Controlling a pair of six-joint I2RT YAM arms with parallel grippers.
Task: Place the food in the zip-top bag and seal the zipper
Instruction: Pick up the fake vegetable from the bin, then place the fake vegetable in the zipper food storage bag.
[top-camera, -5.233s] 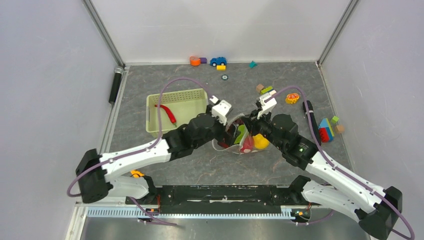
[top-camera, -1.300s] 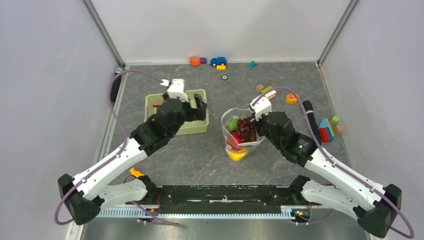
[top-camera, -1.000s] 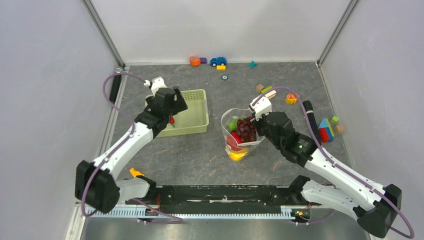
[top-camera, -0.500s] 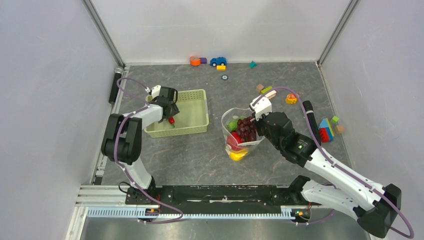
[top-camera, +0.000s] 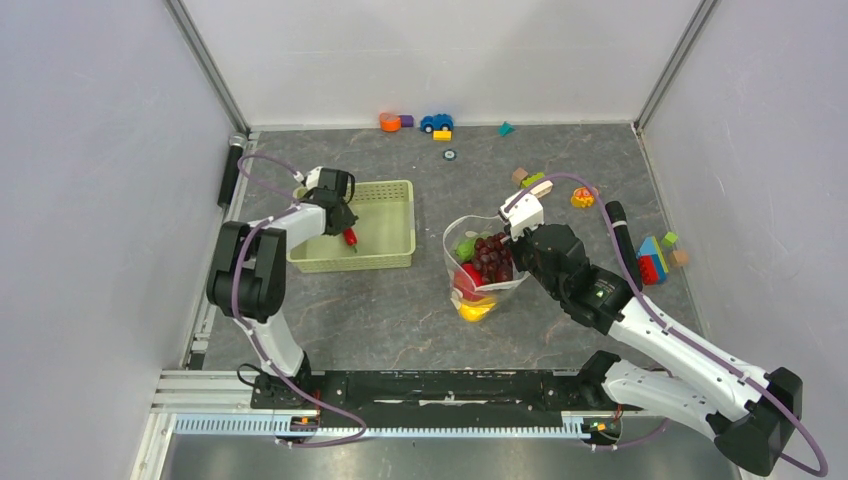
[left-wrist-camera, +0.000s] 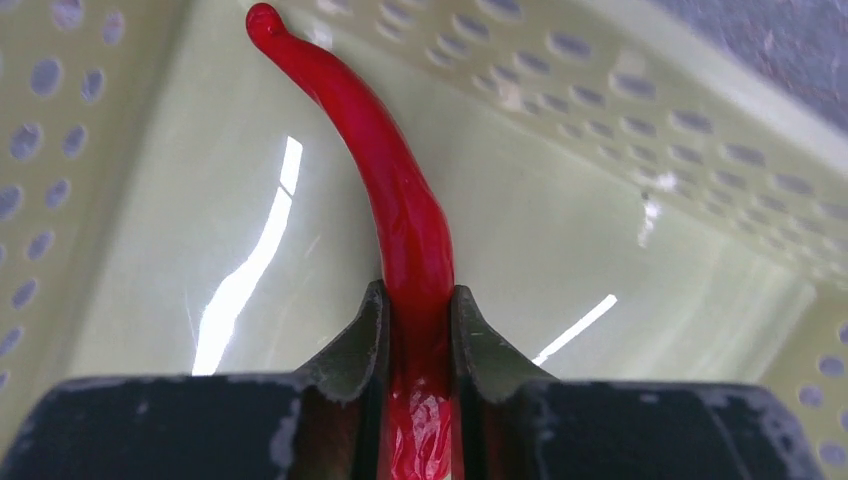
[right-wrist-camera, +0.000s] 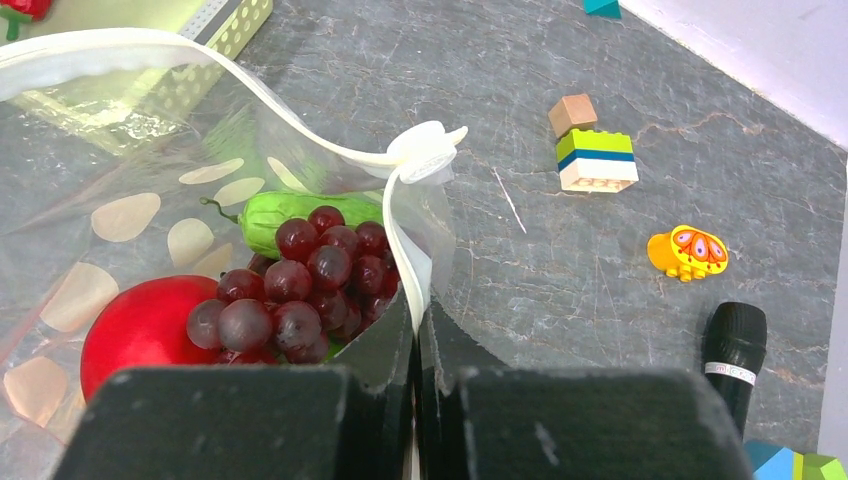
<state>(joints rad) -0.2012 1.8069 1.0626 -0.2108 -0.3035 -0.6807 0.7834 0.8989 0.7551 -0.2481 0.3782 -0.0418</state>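
My left gripper is down inside the pale green basket and is shut on a curved red chili pepper, whose tip points away from the fingers. From above, that gripper and the pepper sit near the basket's middle. The zip-top bag stands open mid-table, holding purple grapes, a green cucumber, a red fruit and a yellow piece. My right gripper is shut on the bag's zipper strip, just below the white slider.
Toy blocks and a yellow toy lie right of the bag. A black cylinder rests beyond them. A blue car and more blocks sit at the back wall. Another black cylinder lies along the left edge.
My left arm swung from the bag to the basket, reached into it, and its jaws closed on the red pepper. The right gripper stayed holding the bag's rim.
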